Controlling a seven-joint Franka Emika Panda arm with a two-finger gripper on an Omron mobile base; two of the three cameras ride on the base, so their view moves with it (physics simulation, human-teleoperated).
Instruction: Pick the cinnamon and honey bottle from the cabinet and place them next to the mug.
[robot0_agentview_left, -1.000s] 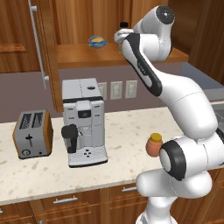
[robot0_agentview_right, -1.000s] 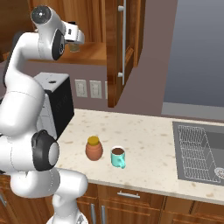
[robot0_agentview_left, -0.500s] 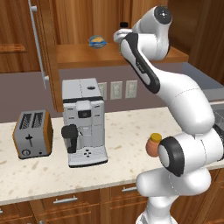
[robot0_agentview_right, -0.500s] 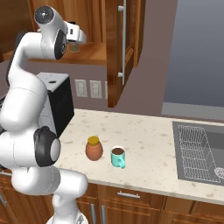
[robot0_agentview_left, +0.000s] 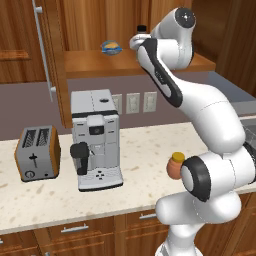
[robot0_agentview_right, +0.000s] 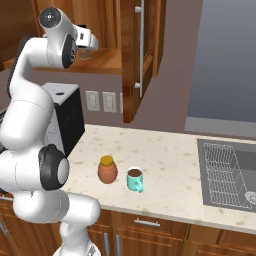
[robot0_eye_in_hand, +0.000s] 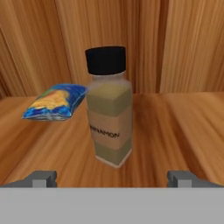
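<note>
White arm (robot0_agentview_left: 200, 105), dark joints
Glossy rounded white links, black discs capping shoulder and elbow joints, thick white pedestal below; the claw (robot0_eye_in_hand: 111, 179) ends in two small grey tips.

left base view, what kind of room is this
Most likely a home kitchen, rendered rather than real: a toaster and a coffee machine stand on a speckled counter, with a wooden wall cabinet above and a sink nearby.

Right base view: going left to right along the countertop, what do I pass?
Coffee machine → honey bottle → mug → sink.
</note>
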